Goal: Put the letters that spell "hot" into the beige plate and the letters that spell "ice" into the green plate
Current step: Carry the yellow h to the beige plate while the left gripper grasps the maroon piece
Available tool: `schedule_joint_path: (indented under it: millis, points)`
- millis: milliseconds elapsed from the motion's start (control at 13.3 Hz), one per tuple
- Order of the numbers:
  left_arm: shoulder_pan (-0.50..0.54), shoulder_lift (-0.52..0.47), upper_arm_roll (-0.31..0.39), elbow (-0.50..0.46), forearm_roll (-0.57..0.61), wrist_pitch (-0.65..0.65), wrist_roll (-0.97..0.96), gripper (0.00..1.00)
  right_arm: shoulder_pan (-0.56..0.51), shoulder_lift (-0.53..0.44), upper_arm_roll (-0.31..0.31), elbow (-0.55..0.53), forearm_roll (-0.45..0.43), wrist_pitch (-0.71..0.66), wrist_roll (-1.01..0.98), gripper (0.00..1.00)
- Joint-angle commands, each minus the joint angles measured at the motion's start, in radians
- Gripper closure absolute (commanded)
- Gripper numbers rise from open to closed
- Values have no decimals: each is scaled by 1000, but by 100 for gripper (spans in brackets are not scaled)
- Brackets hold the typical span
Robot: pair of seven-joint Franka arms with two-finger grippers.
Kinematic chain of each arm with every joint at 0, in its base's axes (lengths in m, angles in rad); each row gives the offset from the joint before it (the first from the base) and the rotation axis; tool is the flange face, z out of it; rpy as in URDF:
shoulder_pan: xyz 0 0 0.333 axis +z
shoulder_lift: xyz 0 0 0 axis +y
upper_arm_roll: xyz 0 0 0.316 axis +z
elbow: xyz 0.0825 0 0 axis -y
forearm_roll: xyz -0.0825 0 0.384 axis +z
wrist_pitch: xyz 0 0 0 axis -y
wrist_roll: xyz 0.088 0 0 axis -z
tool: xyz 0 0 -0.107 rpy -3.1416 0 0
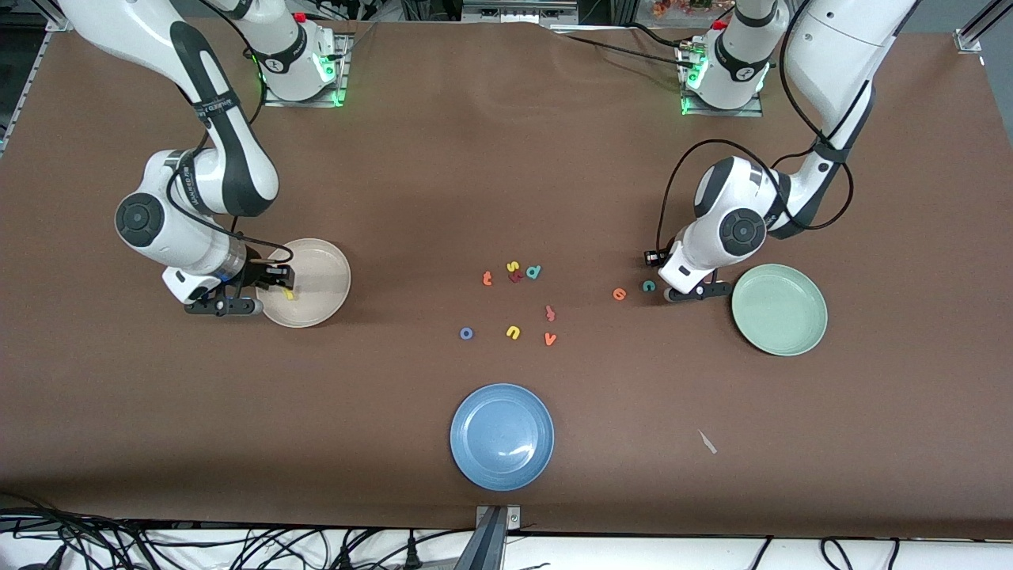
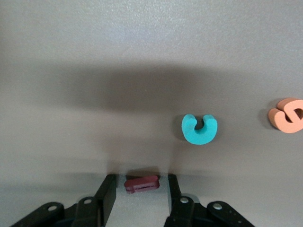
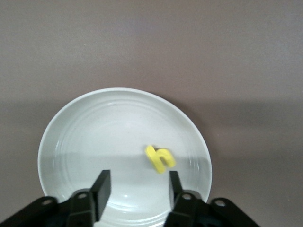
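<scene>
Right gripper point(image 3: 137, 187) hanging spread over yellow h point(image 3: 160, 158) in beige plate point(image 1: 326, 265); left gripper point(image 2: 140, 190) straddling, jaws parted, dark red i point(image 2: 141, 183) beside that plate's green twin point(image 1: 779, 309).

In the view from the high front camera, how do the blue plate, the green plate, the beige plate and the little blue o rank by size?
1. blue plate, though nearest the camera
2. green plate and beige plate, alike
3. blue o, tiny

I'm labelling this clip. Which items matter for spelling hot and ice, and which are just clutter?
Job:
yellow h in beige plate
blue o
orange t
dark red i
teal c
orange e
green plate

Clutter:
blue plate
yellow u
orange v
teal d
</scene>
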Motion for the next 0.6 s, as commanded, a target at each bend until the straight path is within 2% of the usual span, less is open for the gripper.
schedule_joint_path:
  millis: [0, 151, 377, 527]
  points:
    - [-2, 3, 2, -3, 30, 12, -21, 61, -7, -6, 5, -10, -1, 15, -4, 37]
    - [-1, 3, 3, -3, 30, 12, -21, 66, 22, -3, 12, -2, 22, 16, 55, 37]
    - [-1, 2, 3, -3, 30, 12, -18, 77, 126, 14, 22, 39, 25, 18, 233, 36]
    - [-1, 0, 3, -3, 38, 9, -10, 81, 196, 40, 60, 75, 27, 70, 356, 32]
